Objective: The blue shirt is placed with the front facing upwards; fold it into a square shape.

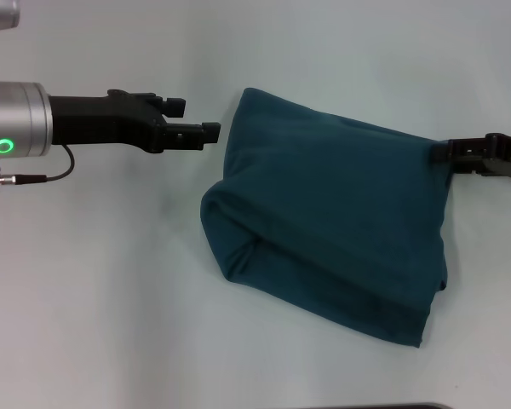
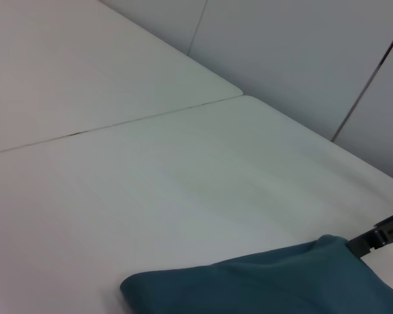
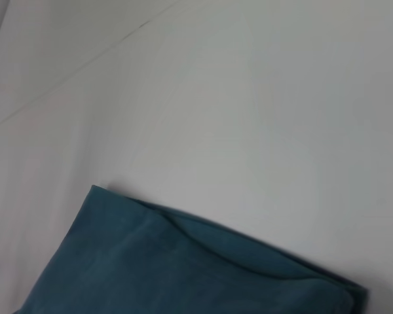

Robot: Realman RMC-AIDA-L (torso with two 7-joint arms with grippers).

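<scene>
Head view, blue shirt [image 1: 332,221]: lying folded in a rough square at the centre of the white table [image 1: 94,290].
Head view, left gripper [image 1: 200,121]: hovering at 9 o'clock, fingers spread, empty.
Head view, right gripper [image 1: 447,153]: touching the shirt's 3 o'clock corner; finger state not showing.
Left wrist view: shirt edge [image 2: 268,284] showing; right gripper [image 2: 380,237] at its corner.
Right wrist view: shirt [image 3: 177,268] resting on the table.

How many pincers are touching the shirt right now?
1. The right pincer meets the shirt at its right edge; a fingertip shows on top of the cloth. The left pincer, open, sits just off the shirt's left side, apart from it.
</scene>
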